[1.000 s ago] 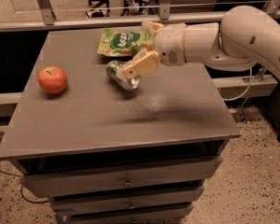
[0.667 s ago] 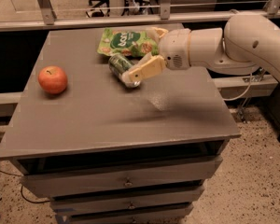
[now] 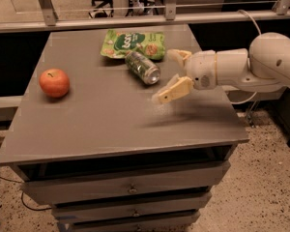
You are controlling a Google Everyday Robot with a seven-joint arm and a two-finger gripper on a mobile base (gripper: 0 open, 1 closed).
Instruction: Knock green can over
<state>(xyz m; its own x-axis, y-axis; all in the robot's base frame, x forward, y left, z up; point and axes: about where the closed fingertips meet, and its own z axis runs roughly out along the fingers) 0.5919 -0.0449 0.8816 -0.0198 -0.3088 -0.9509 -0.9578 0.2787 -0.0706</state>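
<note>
While the green can (image 3: pixel 142 67) is lying flat on its side on the grey table (image 3: pixel 101 124), the pincer (image 3: pixel 163 76) hangs just to the right of it, wide open and gripping nothing at all. One tan finger (image 3: pixel 180 57) sits up behind, about level with the can's middle, and the other finger (image 3: pixel 173 91) angles down and forward, past the can's near end. Neither looks like it's touching the can; there's a sliver of tabletop showing between them.

The can lies slanted, silver top pointing toward the front right, pretty much at the pincer. Its other end is tucked right up against the near edge of a green snack bag (image 3: pixel 130 43), which lies flat just behind the can. Can't tell if those two actually touch or just overlap from this angle.

Well off to the left of the can there's a red-orange apple (image 3: pixel 54 82), sitting upright by itself near the table's left side.

The chunky white arm (image 3: pixel 251 64) reaches in from the right of the can, roughly level over the tabletop. It throws a soft shadow (image 3: pixel 183 120) in front of the can.
</note>
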